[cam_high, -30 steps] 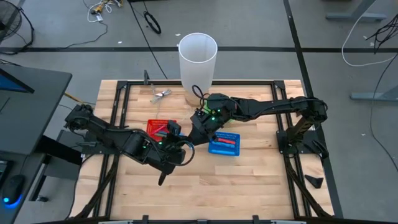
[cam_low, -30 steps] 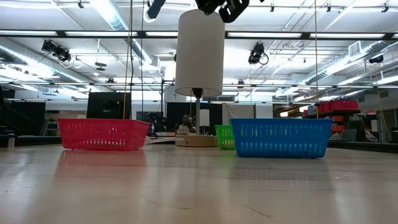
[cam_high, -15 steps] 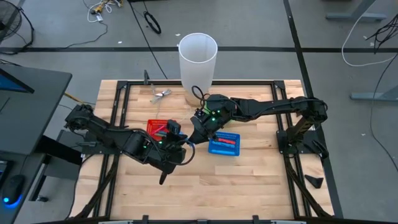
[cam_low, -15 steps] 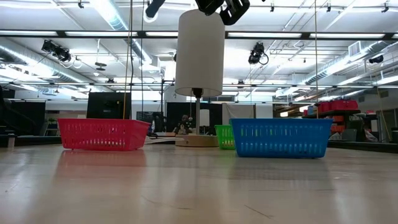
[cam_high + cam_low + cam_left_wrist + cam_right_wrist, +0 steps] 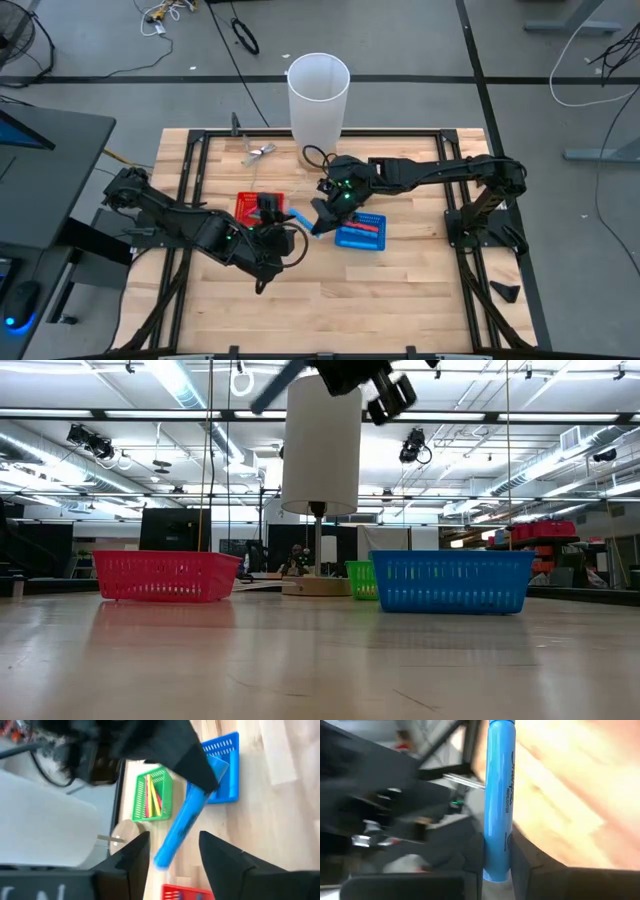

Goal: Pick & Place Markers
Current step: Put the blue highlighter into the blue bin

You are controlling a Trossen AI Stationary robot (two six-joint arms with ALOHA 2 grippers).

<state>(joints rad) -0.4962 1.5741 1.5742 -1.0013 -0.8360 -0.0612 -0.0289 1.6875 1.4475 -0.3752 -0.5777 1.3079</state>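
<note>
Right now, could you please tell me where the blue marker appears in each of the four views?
High view: blue marker at centre, beside the blue basket.
Low view: marker at top, high above the table.
Left wrist view: centre.
Right wrist view: centre, in the right claw.
Shared landmark: blue basket.

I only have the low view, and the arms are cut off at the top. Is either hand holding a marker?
Observer: Yes. The right hand is shut on a light blue marker.
Operator: And the left hand?
Observer: The left hand is open, with a finger on either side of that marker's free end.
Operator: Is there anything in the green basket?
Observer: The green basket holds yellow and red markers.
</note>
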